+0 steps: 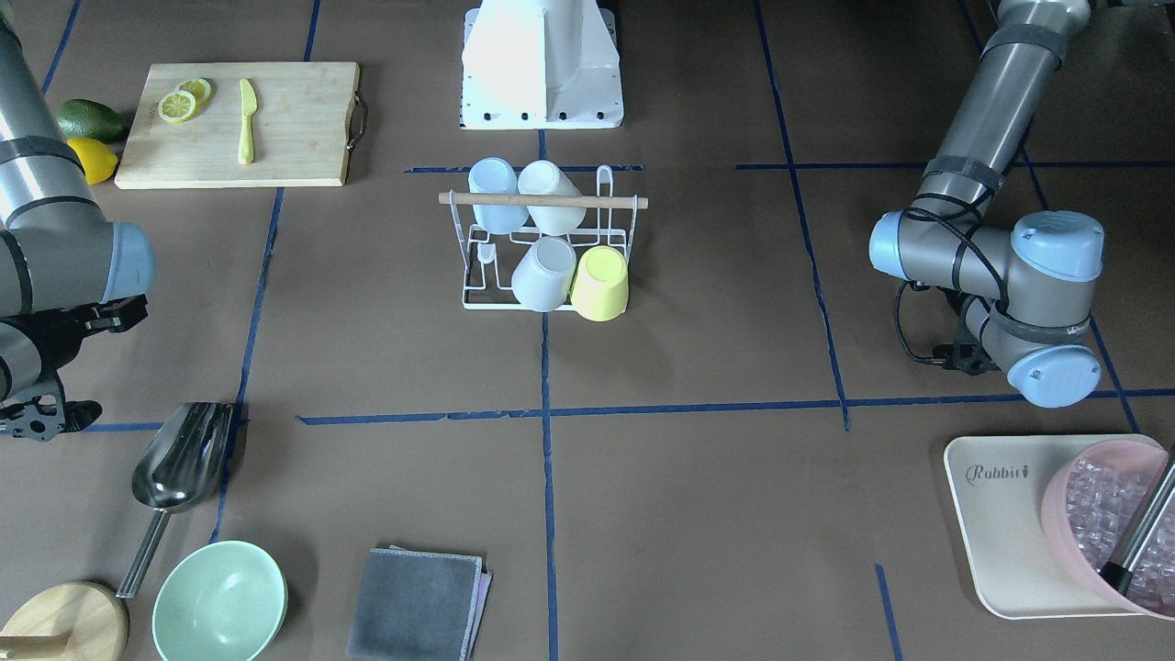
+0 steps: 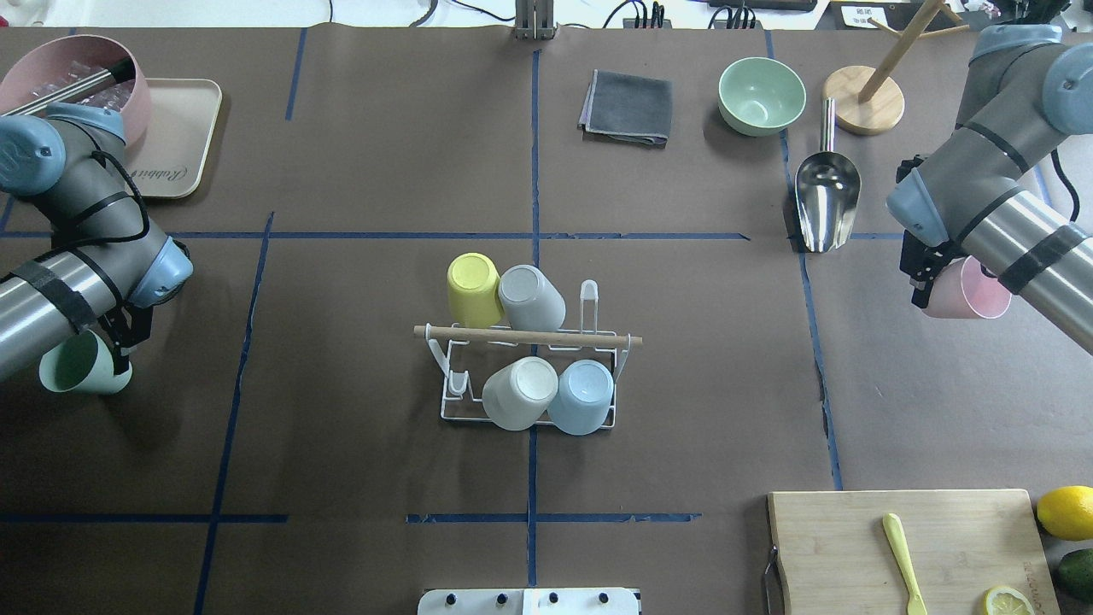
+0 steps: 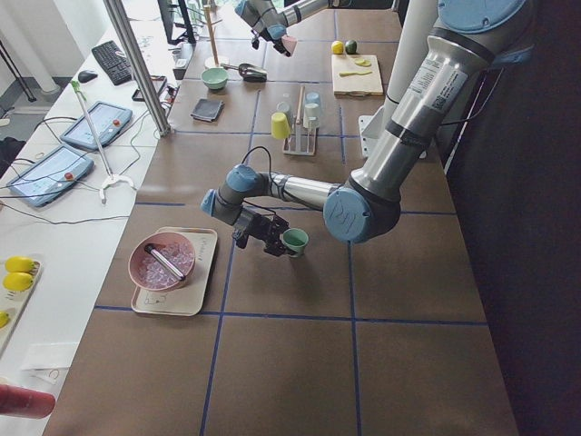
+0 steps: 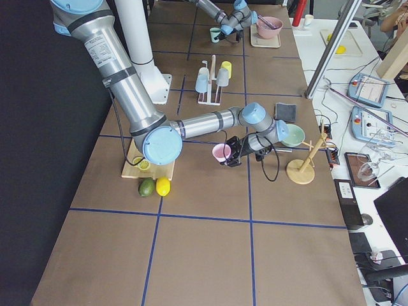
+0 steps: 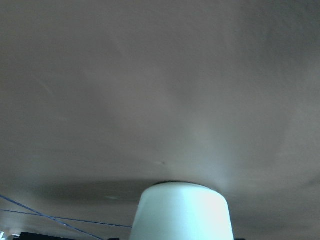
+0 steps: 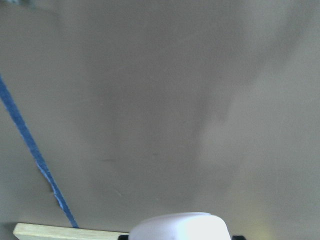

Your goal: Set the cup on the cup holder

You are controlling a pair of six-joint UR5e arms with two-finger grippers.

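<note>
The white wire cup holder (image 2: pixel 452 401) with a wooden rod (image 2: pixel 527 336) stands mid-table and bears several upturned cups: yellow (image 2: pixel 472 289), grey (image 2: pixel 531 297), white (image 2: pixel 519 393) and pale blue (image 2: pixel 582 395). It also shows in the front view (image 1: pixel 477 294). My left gripper (image 2: pixel 115 350) is shut on a mint green cup (image 2: pixel 78 365), held on its side above the table at the left. The left wrist view shows that cup's base (image 5: pixel 182 212). My right gripper (image 2: pixel 926 278) is shut on a pink cup (image 2: pixel 969 290) at the far right, and that cup's base shows in the right wrist view (image 6: pixel 180 227).
A cream tray (image 2: pixel 184 128) with a pink bowl of ice (image 2: pixel 64 77) sits far left. A grey cloth (image 2: pixel 626 107), green bowl (image 2: pixel 761 96), metal scoop (image 2: pixel 826 192) and wooden stand (image 2: pixel 864 100) lie far right. A cutting board (image 2: pixel 905 547) is near right.
</note>
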